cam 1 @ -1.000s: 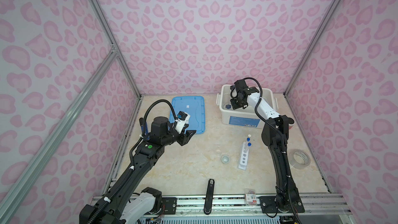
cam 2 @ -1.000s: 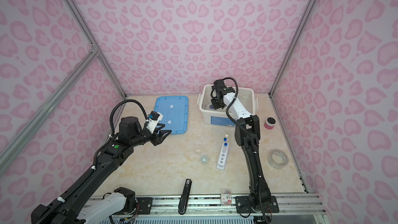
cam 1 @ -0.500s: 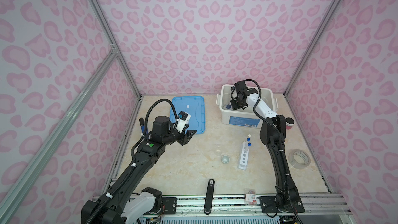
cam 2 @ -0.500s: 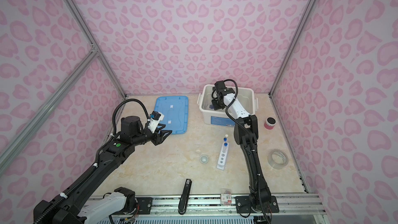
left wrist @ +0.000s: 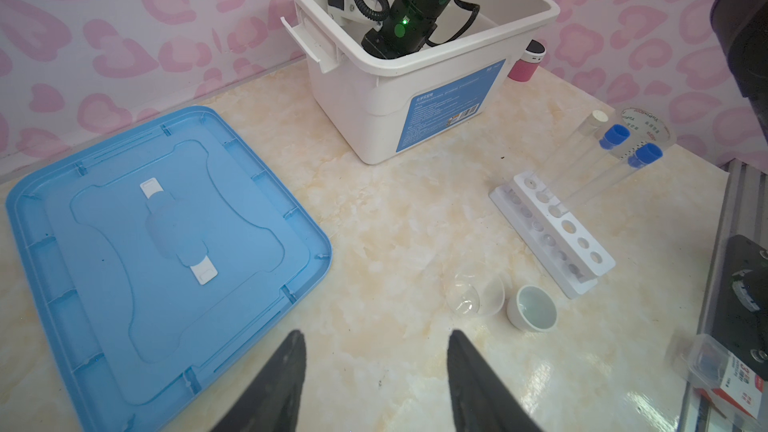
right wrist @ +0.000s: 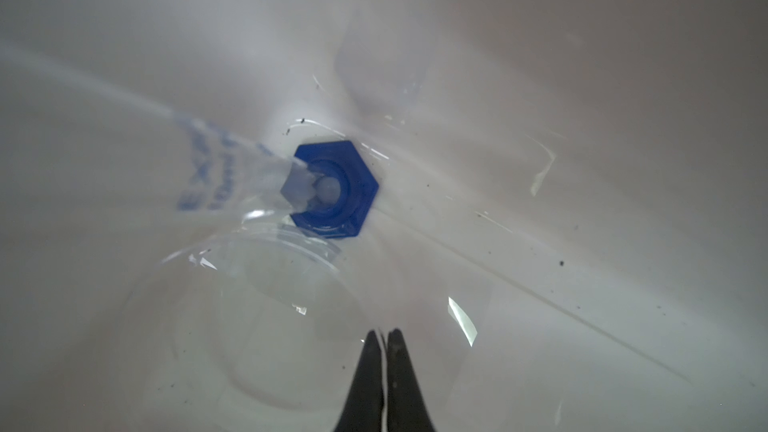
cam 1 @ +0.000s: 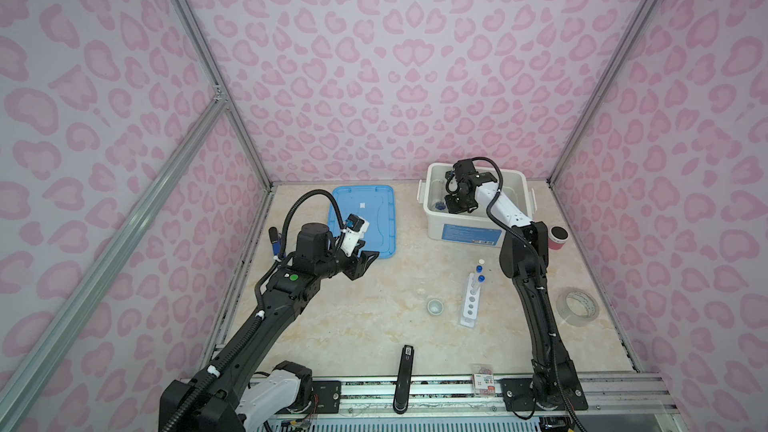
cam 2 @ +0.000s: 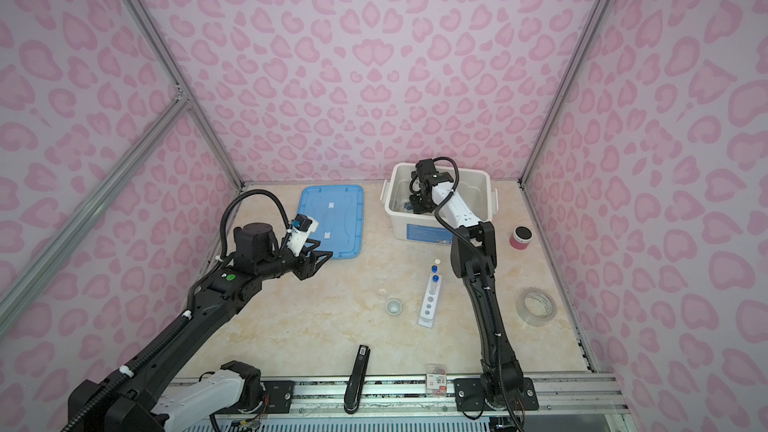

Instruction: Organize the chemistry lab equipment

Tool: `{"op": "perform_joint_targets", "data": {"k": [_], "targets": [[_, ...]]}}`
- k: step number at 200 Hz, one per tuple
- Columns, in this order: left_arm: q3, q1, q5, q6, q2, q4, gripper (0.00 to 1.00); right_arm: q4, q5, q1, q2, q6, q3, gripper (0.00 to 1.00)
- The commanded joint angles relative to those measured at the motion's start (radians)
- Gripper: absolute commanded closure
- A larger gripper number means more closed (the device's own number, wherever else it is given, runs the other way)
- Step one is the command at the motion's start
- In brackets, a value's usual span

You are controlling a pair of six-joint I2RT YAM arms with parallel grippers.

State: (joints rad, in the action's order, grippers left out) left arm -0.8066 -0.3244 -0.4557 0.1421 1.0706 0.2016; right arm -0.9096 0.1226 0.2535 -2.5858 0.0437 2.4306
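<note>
Glass vessel (right wrist: 249, 305), wide and clear, is held by its thin wall in the tips of my right gripper (right wrist: 384, 336), whose fingers I am pressing tight together with that wall between them, down inside the white bin (cam 1: 473, 230). A little beyond it the small glass cylinder (right wrist: 332, 189) is showing its blue six-sided base, its tube apparently rising toward my wrist. My left gripper (left wrist: 376, 367) is hanging empty above the table, fingers spread to a middling gap, just beside a corner of the blue lid (left wrist: 166, 243). Ahead of those fingers, over toward my right arm's side, the tiny pale cup (left wrist: 532, 309) is standing mouth up, with a rounded glass vessel (left wrist: 473, 295) lying on its side just beside it, perhaps touching. Just past them the white rack (left wrist: 552, 234) is running its long axis away from me toward the bin, with two blue-capped test tubes (left wrist: 615, 137) and a white-capped tube (left wrist: 598, 116) standing at its far end. I am judging my left fingers the nearer ones to the cup and rounded vessel, since my right ones are sitting deep in the bin, well apart from them.
</note>
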Motion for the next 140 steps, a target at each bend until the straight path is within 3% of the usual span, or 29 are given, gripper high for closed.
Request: {"op": "perform_joint_targets", "data": {"k": [1, 140], "targets": [[-0.014, 0.001, 0.001, 0.011, 0.006, 0.003, 0.43, 0.000, 0.009, -0.003, -0.021, -0.004, 0.008, 0.95], [-0.018, 0.000, 0.006, 0.016, 0.023, 0.004, 0.43, -0.003, 0.030, -0.010, -0.060, -0.007, 0.019, 0.95]]}}
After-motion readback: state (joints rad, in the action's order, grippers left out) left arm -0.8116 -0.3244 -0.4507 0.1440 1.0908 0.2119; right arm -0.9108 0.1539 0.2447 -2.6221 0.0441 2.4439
